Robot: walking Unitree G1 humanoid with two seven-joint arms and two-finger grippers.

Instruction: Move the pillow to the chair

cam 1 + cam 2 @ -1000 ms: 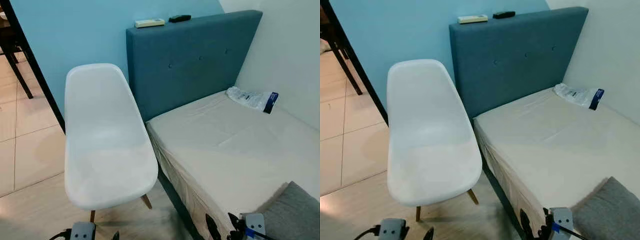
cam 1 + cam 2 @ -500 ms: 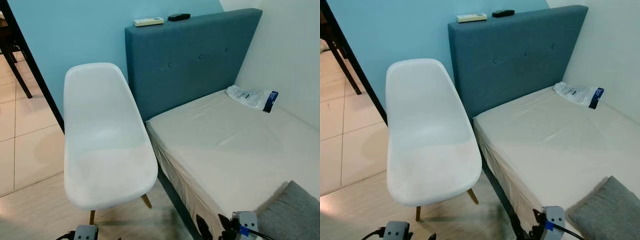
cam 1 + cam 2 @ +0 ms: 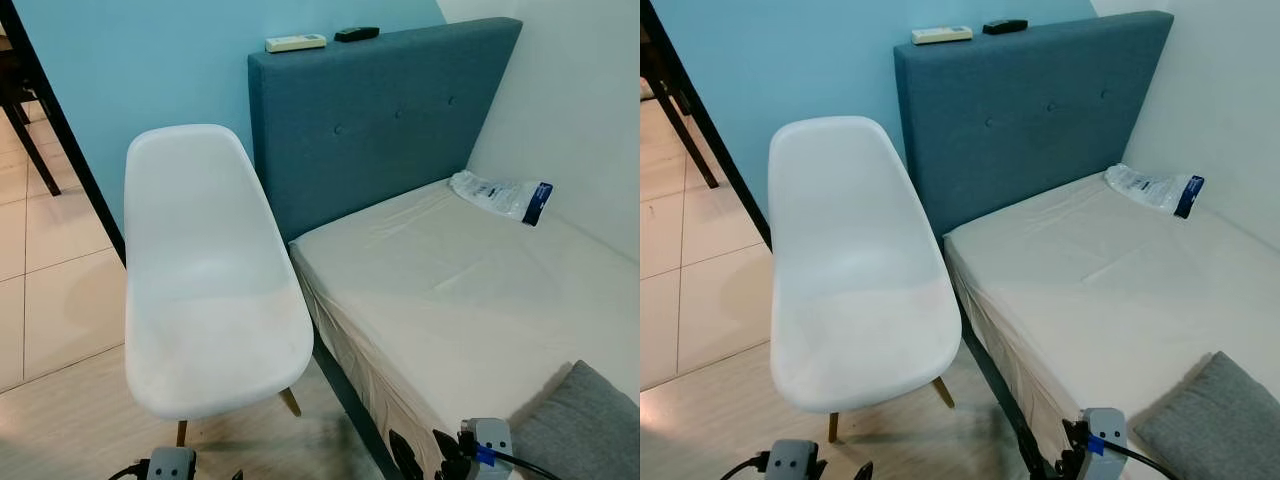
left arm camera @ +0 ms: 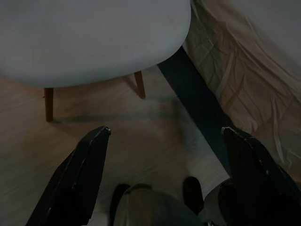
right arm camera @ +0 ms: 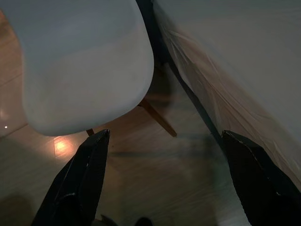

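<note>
The grey pillow (image 3: 1217,418) lies on the near end of the bed, at the lower right corner of the eye views. To the left of the bed stands the white chair (image 3: 205,290), its seat bare. My right gripper (image 5: 165,135) is open, low beside the bed's edge, a short way left of the pillow, and looks down at the chair seat (image 5: 84,61) and the floor. My left gripper (image 4: 165,132) is open too, low above the wooden floor in front of the chair (image 4: 89,37). Neither holds anything.
The bed (image 3: 470,290) has a cream sheet and a blue headboard (image 3: 380,110) with two remotes (image 3: 295,43) on top. A plastic packet (image 3: 500,195) lies near the wall. A dark frame (image 3: 60,130) stands left of the chair, on a tiled floor.
The picture has drifted slightly, so the camera moved. My right gripper has edged a little to the left along the bottom. The pillow and chair stay put.
</note>
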